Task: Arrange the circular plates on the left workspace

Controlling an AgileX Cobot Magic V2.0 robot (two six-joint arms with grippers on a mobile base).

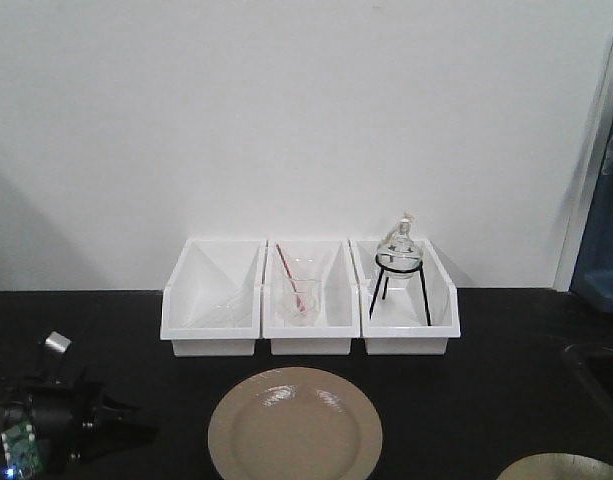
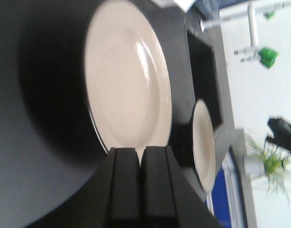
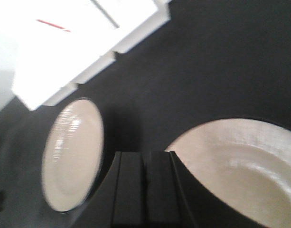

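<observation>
One circular plate [image 1: 294,425], beige with a dark rim, lies flat on the black benchtop [image 1: 486,370] in front of the middle bin. It also shows in the left wrist view [image 2: 128,80] and the right wrist view [image 3: 71,154]. The second plate [image 1: 561,467] lies at the bottom right, cut by the frame edge, and shows in both wrist views [image 2: 204,142] [image 3: 240,161]. My left gripper [image 2: 139,149] is shut and empty, just left of the first plate. My right gripper [image 3: 145,153] is shut and empty, above the bench between the two plates.
Three white bins [image 1: 309,297] stand in a row at the back wall; the middle one holds a beaker [image 1: 298,297], the right one a glass flask on a black stand [image 1: 400,262]. The recessed sink [image 1: 598,375] lies at the right. My left arm [image 1: 46,420] is at the bottom left.
</observation>
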